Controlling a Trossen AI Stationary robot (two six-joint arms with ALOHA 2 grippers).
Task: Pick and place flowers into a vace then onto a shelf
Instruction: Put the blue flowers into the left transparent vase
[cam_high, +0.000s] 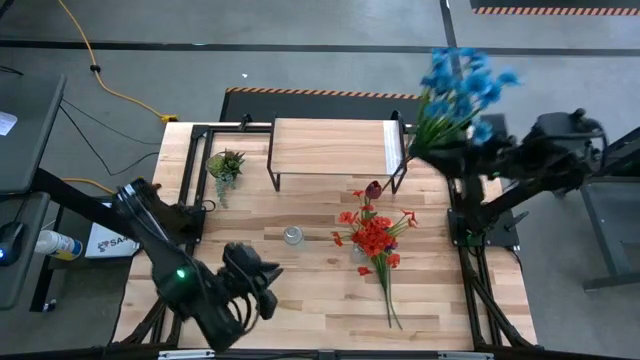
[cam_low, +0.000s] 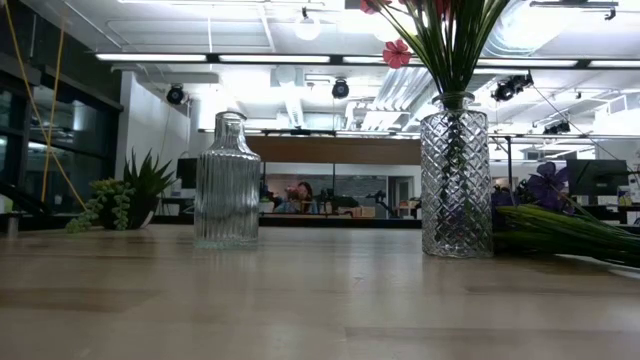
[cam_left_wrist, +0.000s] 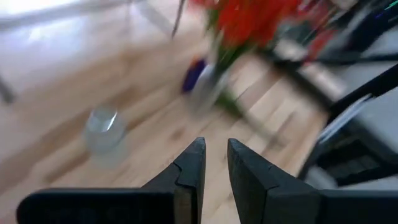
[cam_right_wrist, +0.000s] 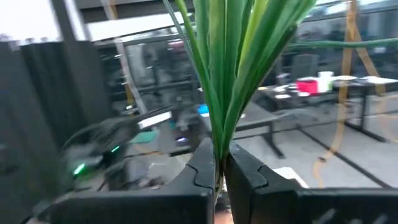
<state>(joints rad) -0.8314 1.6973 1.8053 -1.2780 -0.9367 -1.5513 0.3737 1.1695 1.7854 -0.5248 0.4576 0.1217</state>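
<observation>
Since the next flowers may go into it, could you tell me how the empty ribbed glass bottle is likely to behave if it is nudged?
The ribbed glass bottle looks like clear glass, so probably fragile and slippery to grip. It stands empty and taller than wide, so a push near its narrow neck might tip it. On the smooth table a low push would likely slide it instead.

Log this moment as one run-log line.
right gripper: shut on blue flowers, raised | left gripper: empty | red flowers: in vase
</observation>
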